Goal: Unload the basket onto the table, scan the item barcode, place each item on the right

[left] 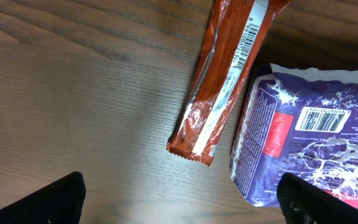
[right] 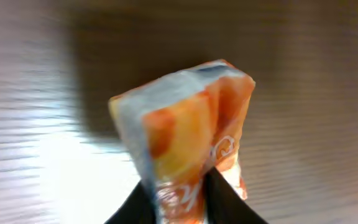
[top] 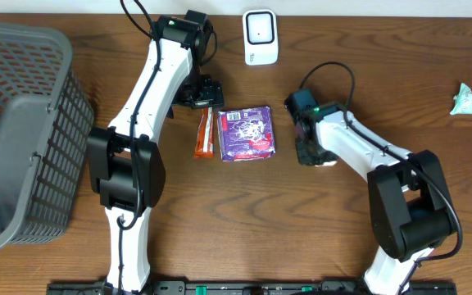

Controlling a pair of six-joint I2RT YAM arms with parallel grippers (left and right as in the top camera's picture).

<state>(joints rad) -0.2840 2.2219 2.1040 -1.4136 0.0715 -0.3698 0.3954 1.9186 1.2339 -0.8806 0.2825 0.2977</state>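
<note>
Left gripper [left: 185, 208]: mine, spread wide, holding nothing, hanging over bare table [left: 73, 93].
Orange bar [left: 225, 81]: flat on the table just ahead of my left fingers [left: 58, 202], barcode up.
Purple packet [left: 309, 137]: just beside the bar, off my left gripper's right finger, barcode up.
Right gripper [right: 179, 202]: mine, pinched on an orange-and-white packet [right: 188, 130]. Its lower end sits between my fingers [right: 232, 205] and the rest stands out past them.
Scanner [top: 260, 37]: well apart from my right gripper, past the purple packet.
Basket [top: 64, 106]: beyond my left arm's outer side.
</note>
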